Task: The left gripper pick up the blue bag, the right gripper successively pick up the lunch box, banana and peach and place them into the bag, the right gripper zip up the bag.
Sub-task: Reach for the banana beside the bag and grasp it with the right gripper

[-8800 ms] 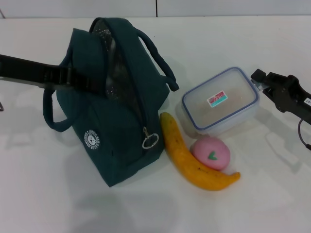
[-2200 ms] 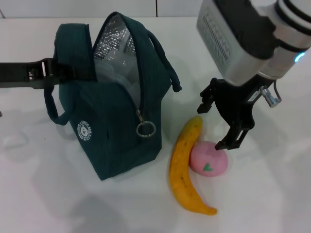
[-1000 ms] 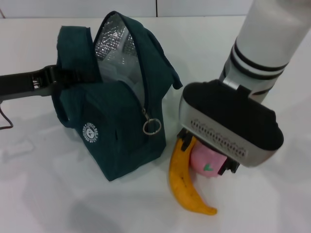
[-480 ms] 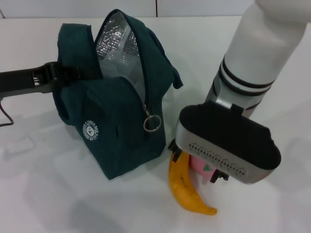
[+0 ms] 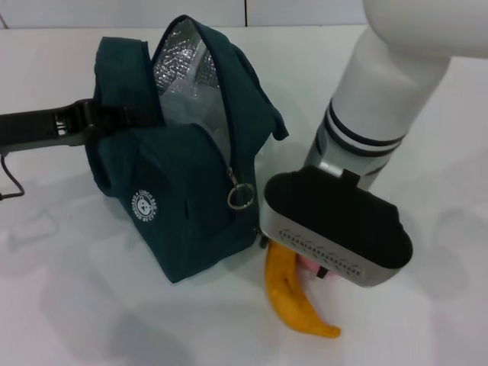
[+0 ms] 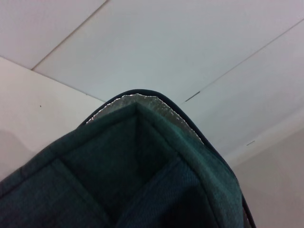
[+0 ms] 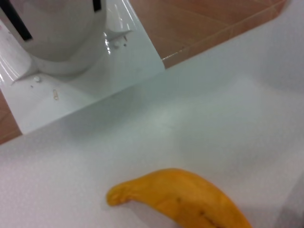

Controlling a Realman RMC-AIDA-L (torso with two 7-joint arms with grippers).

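Note:
The blue bag (image 5: 179, 191) stands on the white table with its top open and the foil lining showing. My left gripper (image 5: 114, 120) reaches in from the left and holds the bag's upper side. The left wrist view shows bag fabric (image 6: 142, 180), a strip of the foil lining and white surfaces beyond. My right gripper (image 5: 296, 258) is low over the banana (image 5: 293, 293) and the peach (image 5: 306, 263), mostly hidden under its grey wrist housing. Only a pink sliver of the peach shows. The banana's tip shows in the right wrist view (image 7: 190, 199). The lunch box is inside the open bag.
The bag's ring zipper pull (image 5: 241, 197) hangs on the side facing the right arm. The bulky white right forearm (image 5: 389, 84) stands above the table right of the bag. The robot's white base (image 7: 71, 47) and the brown floor show beyond the table edge.
My right arm has come down and moved left over the banana and peach, covering most of the peach. The bag and left arm have hardly moved.

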